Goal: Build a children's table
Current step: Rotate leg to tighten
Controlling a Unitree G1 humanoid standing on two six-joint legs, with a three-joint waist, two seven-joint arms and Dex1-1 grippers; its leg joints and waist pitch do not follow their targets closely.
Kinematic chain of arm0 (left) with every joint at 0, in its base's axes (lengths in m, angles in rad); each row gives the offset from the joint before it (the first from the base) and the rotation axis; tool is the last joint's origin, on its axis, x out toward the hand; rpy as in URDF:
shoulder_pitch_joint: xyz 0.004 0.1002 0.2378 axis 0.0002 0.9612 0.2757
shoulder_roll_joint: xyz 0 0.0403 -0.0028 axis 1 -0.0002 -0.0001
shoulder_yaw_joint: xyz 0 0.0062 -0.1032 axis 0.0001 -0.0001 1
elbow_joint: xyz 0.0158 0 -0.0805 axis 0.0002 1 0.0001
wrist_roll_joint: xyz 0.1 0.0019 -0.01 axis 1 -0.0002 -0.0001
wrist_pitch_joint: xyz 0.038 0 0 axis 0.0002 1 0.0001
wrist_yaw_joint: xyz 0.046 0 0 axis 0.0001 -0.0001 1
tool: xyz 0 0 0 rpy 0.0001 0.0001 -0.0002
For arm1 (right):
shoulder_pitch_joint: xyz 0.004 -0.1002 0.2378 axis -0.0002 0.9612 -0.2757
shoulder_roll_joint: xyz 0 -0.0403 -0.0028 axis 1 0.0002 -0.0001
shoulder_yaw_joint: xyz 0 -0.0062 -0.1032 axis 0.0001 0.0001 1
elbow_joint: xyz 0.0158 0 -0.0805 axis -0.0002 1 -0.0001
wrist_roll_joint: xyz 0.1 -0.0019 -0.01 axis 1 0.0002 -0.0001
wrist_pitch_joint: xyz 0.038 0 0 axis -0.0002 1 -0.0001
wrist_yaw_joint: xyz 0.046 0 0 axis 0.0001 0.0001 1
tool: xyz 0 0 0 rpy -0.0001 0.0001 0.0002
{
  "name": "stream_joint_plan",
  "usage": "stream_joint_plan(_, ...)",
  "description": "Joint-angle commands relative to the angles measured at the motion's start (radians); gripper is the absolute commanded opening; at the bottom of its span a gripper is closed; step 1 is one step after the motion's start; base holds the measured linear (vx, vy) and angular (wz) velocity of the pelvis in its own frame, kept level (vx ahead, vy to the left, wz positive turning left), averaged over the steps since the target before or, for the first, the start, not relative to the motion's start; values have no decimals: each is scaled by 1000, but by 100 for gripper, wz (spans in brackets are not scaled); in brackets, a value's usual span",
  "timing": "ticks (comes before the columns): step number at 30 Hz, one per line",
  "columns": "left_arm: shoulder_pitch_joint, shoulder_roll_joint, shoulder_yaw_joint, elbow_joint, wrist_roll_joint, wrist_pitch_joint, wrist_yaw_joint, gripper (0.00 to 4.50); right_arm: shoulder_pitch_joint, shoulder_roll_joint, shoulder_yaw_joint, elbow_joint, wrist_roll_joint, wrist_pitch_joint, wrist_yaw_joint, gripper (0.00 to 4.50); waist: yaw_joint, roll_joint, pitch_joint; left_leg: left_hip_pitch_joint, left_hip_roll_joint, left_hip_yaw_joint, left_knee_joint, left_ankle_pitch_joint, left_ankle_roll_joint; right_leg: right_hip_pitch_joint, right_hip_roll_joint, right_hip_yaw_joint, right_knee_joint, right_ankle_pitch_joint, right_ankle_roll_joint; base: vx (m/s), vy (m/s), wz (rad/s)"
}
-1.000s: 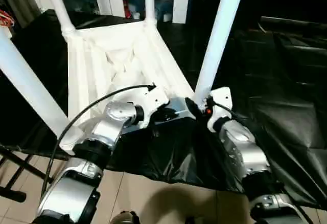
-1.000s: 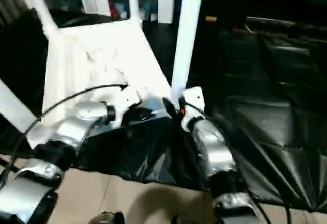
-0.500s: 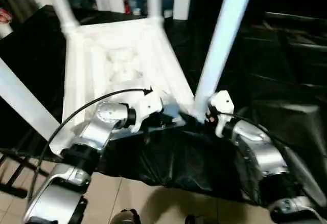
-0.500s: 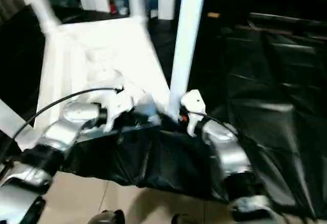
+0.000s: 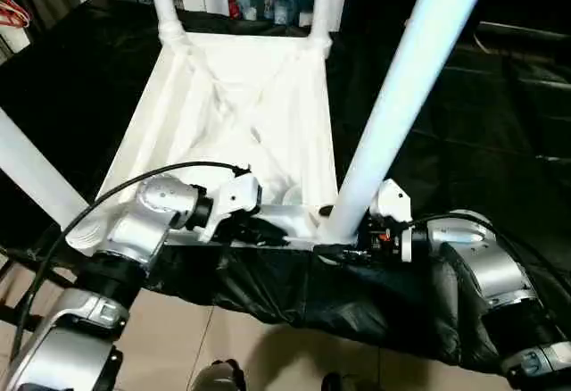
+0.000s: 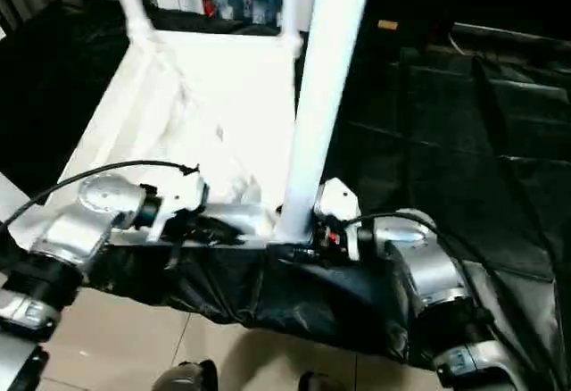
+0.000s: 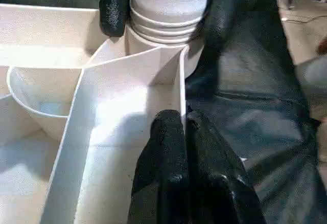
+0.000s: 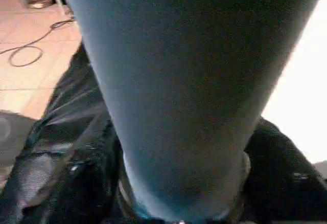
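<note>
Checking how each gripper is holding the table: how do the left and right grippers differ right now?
The left gripper is shut, pinching a thin rib of the table top; the right gripper straddles the base of the near right leg, one finger on each side. The left grips a flat wall edge; the right a round tube at its socket. Both work at the same near corner.

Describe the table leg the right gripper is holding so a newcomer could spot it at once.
On the black-covered bench lies the upside-down white children's table, four tube legs pointing up. Go to its near edge, the corner on the robot's right: that leg is the one whose base the right gripper clasps.
</note>
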State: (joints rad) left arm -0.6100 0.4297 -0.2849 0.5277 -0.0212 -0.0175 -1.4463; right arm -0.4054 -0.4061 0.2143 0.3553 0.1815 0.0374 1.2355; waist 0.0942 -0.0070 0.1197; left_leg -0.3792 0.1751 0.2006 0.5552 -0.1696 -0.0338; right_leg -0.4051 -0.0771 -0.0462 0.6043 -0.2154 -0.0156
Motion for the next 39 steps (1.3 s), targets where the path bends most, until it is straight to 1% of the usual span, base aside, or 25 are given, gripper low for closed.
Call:
stream_joint_plan(1, 10, 6, -52, -2, 16, 5, -58, 0, 15, -13, 45, 4, -18, 24, 33, 289, 1, 3, -48, 18, 67, -25, -58, -147, 106, 43, -76, 47, -59, -1, -287, 0, 0, 0)
stream_joint_plan(5, 2, 1, -50, 10, 17, 7, -42, 0, 26, -18, 54, -6, -20, 27, 41, 275, 0, 4, -48, 19, 68, -25, -60, -160, 96, 43, -77, 47, -61, -18, -291, 0, 0, 0)
stream_joint_plan(7, -4, -18, -43, 23, 26, 6, 6, 0, 36, -6, 48, -11, -16, 36, 27, 273, 0, 2, -48, 20, 69, -24, -60, -158, 96, 43, -77, 47, -61, -11, -292, 0, 0, 0)
stream_joint_plan(10, -13, -39, -36, 37, 37, 12, 61, 0, 44, 11, 38, -10, -13, 44, 1, 272, 4, 3, -46, 20, 69, -24, -61, -165, 96, 42, -78, 47, -63, -19, -292, 0, 0, 0)
stream_joint_plan(13, -46, -104, -14, 76, 68, 50, 233, 0, 27, 87, 1, 58, -53, 48, -208, 272, 4, 1, -39, 22, 70, -25, -69, -225, 66, 34, -82, 51, -77, -138, -271, 0, 0, 0)
stream_joint_plan(14, -53, -124, -10, 81, 77, 61, 280, 0, 18, 111, -7, 89, -74, 37, -280, 272, 2, 4, -35, 25, 70, -29, -76, -269, 35, 32, -88, 52, -87, -237, -256, 0, 0, 0)
stream_joint_plan(15, -57, -138, -9, 82, 84, 70, 312, 0, 13, 129, -13, 111, -92, 26, -331, 272, -4, 0, -30, 25, 68, -36, -82, -323, 4, 32, -94, 52, -98, -368, -222, -63, 9, -4)
stream_joint_plan(17, -60, -156, -8, 86, 91, 77, 345, 0, 5, 159, -27, 135, -99, 37, -400, 272, -11, 0, -28, 29, 68, -44, -88, -367, -17, 29, -96, 53, -110, -488, -174, -60, 15, -7)
stream_joint_plan(18, -61, -169, -9, 88, 94, 82, 365, 0, 0, 181, -38, 149, -102, 49, -444, 272, -14, -3, -30, 22, 66, -47, -90, -357, -16, 36, -97, 52, -110, -493, -162, 0, 0, 0)
stream_joint_plan(19, -61, -192, -14, 93, 105, 89, 403, 0, -8, 224, -59, 173, -104, 66, -528, 272, -15, 0, -31, 15, 67, -50, -94, -336, -12, 38, -95, 52, -110, -478, -148, 0, 0, 0)
stream_joint_plan(20, -61, -207, -18, 97, 113, 93, 426, 0, -13, 252, -72, 187, -105, 75, -580, 272, -16, 6, -33, 22, 68, -47, -94, -343, -15, 28, -93, 53, -112, -454, -149, 0, 0, 0)
stream_joint_plan(21, -57, -239, -22, 96, 127, 110, 473, 0, -18, 304, -83, 205, -113, 76, -662, 272, -19, 5, -32, 23, 68, -47, -95, -353, -23, 27, -92, 54, -110, -441, -154, 0, 0, 0)
stream_joint_plan(22, -57, -239, -22, 96, 127, 110, 473, 0, -18, 304, -83, 205, -113, 76, -662, 272, -21, 4, -31, 25, 67, -47, -96, -367, -28, 25, -92, 54, -112, -445, -153, 0, 0, 0)
stream_joint_plan(23, -55, -261, -26, 98, 139, 118, 507, 0, -20, 342, -82, 216, -127, 69, -723, 272, -19, 6, -32, 28, 66, -48, -95, -372, -28, 24, -92, 54, -114, -449, -150, 0, 0, 0)
stream_joint_plan(24, -54, -274, -29, 99, 147, 123, 529, 0, -22, 366, -82, 224, -137, 65, -762, 272, -23, 8, -32, 31, 67, -45, -96, -380, -32, 19, -91, 57, -115, -437, -153, 0, 0, 0)
stream_joint_plan(26, -54, -304, -31, 102, 155, 137, 569, 0, -22, 419, -73, 228, -147, 55, -820, 272, -24, 9, -31, 31, 66, -46, -98, -395, -35, 19, -89, 56, -116, -437, -147, 0, 0, 0)
stream_joint_plan(27, -54, -304, -31, 102, 155, 137, 569, 0, -22, 419, -73, 228, -147, 55, -820, 272, -25, 8, -31, 31, 65, -45, -99, -403, -35, 18, -89, 57, -117, -435, -142, 0, 0, 0)
stream_joint_plan(28, -54, -314, -34, 101, 156, 140, 581, 0, -22, 442, -63, 227, -148, 48, -837, 307, -25, 8, -32, 31, 65, -45, -98, -404, -33, 18, -88, 57, -117, -433, -140, 0, 0, 0)
stream_joint_plan(29, -53, -315, -39, 99, 156, 135, 574, 0, -23, 448, -59, 223, -150, 42, -833, 328, -26, 10, -33, 33, 65, -45, -99, -409, -32, 16, -89, 57, -119, -432, -138, 0, 0, 0)
stream_joint_plan(30, -51, -314, -43, 94, 155, 128, 563, 0, -23, 450, -59, 216, -147, 43, -821, 342, -28, 10, -33, 31, 65, -45, -100, -408, -30, 18, -87, 57, -118, -417, -137, 0, 0, 0)
stream_joint_plan(31, -51, -314, -43, 94, 155, 128, 563, 0, -23, 450, -59, 216, -147, 43, -821, 342, -29, 9, -34, 29, 65, -46, -101, -404, -29, 21, -86, 56, -117, -407, -138, 0, 0, 0)
stream_joint_plan(33, -40, -291, -48, 73, 151, 106, 511, 0, -26, 421, -52, 193, -153, 41, -774, 378, -30, 10, -36, 31, 66, -43, -101, -396, -27, 19, -84, 57, -115, -369, -143, 0, 0, 0)
stream_joint_plan(34, -38, -285, -49, 71, 149, 101, 501, 0, -27, 412, -49, 191, -155, 41, -762, 387, -30, 11, -37, 29, 65, -43, -100, -388, -23, 22, -84, 58, -112, -347, -149, 0, 0, 0)
stream_joint_plan(37, -26, -254, -55, 57, 137, 70, 439, 0, -31, 359, -31, 188, -162, 38, -688, 387, -31, 10, -40, 25, 65, -39, -97, -355, -9, 27, -83, 58, -107, -283, -165, 0, 0, 0)
stream_joint_plan(39, -12, -226, -60, 40, 121, 51, 380, 0, -35, 311, -22, 185, -154, 29, -612, 387, -30, 8, -46, 25, 65, -34, -89, -299, 18, 33, -81, 58, -98, -197, -192, 0, 0, 0)
